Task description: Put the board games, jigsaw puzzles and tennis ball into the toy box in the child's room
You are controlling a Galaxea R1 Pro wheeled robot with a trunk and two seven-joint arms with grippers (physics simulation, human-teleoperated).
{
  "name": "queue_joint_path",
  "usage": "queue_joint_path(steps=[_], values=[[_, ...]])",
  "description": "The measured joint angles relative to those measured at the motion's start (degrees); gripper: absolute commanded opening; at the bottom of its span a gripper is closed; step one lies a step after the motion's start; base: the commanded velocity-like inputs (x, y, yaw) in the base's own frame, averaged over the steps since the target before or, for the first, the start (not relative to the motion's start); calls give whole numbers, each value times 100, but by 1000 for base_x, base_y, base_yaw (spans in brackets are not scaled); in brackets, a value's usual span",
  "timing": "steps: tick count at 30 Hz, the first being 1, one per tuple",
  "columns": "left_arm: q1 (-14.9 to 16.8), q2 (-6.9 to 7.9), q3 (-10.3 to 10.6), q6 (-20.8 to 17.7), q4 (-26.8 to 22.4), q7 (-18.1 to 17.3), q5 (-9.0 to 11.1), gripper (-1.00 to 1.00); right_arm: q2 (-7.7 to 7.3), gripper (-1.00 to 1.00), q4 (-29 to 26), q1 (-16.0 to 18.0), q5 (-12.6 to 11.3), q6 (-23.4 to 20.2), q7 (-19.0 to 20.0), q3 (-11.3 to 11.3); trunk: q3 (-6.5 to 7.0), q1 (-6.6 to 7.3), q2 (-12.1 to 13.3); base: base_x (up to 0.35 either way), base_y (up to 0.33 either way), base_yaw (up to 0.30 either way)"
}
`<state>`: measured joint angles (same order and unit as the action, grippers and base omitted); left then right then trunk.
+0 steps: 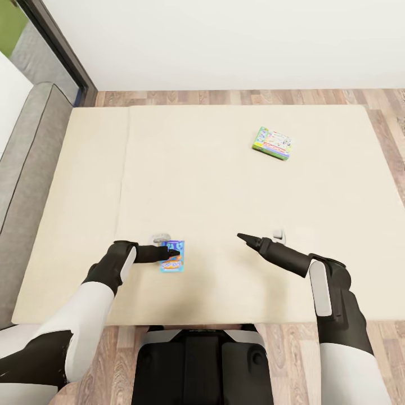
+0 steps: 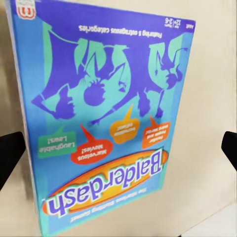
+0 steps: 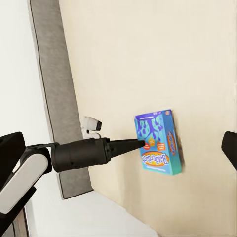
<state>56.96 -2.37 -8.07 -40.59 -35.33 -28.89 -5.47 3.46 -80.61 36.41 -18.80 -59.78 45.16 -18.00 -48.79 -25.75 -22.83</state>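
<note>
A blue board game box [image 1: 173,257] with Balderdash lettering lies flat near the front edge of the beige bed [image 1: 197,185]. My left gripper [image 1: 170,252] hangs open right over it. In the left wrist view the blue box [image 2: 103,123] is very close, with one dark finger [image 2: 10,160] beside each long side. From the right wrist the left gripper [image 3: 140,143] shows with its tip at the blue box [image 3: 160,145]. A pale green-edged board game [image 1: 272,143] lies far right on the mattress. My right gripper [image 1: 243,237] is open above bare mattress, holding nothing.
The grey headboard [image 1: 28,169] runs along the bed's left side. Wood floor [image 1: 388,112] borders the far and right sides, below a white wall. A dark door frame [image 1: 56,45] stands at the far left. Bare mattress lies between the two boxes.
</note>
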Motion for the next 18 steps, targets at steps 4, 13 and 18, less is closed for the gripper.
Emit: queue_joint_path(steps=[4,13,18], values=[[-1,0,0,-4,0,1,2,100,-2,100,0,1,1,0,0,2,0,0,0,0,-304,0],[2,1,0,0,-6,6,-49,100,-7,100,16,1,9,0,0,-4,0,0,0,0,-304,0],[-2,-1,0,-22,-13,1,6,100,-8,100,17,2,9,0,0,-5,0,0,0,0,-304,0]])
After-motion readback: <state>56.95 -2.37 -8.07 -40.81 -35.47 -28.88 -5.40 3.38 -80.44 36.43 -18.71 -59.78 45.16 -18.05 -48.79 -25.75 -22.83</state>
